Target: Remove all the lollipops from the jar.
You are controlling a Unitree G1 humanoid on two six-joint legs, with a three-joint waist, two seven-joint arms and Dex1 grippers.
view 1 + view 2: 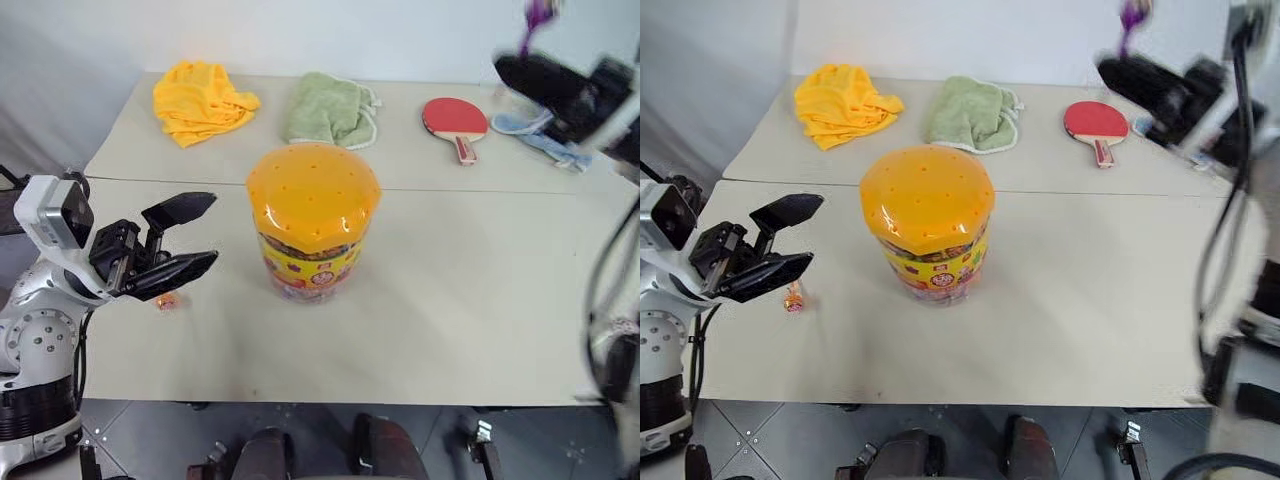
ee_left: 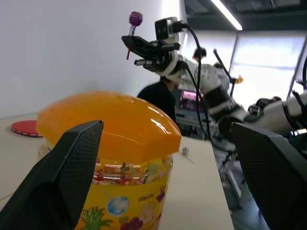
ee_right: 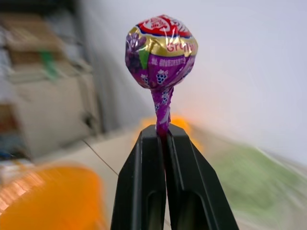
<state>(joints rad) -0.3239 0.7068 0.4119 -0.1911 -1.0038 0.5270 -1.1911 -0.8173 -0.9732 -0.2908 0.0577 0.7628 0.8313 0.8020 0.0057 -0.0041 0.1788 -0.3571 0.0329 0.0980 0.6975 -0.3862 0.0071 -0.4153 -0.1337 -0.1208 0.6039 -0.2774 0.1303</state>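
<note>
The right gripper is clamped on the stick of a purple lollipop, raised well apart from the jar. The left gripper has its fingers apart beside the jar; an orange lollipop lies on the table below it.

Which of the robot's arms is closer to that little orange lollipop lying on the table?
The left. Its open tool hovers well above the orange lollipop, while the right tool is far across the table, raised, pinching a purple lollipop.

Purple lollipop blurred — cut off by frame's top edge.
</note>
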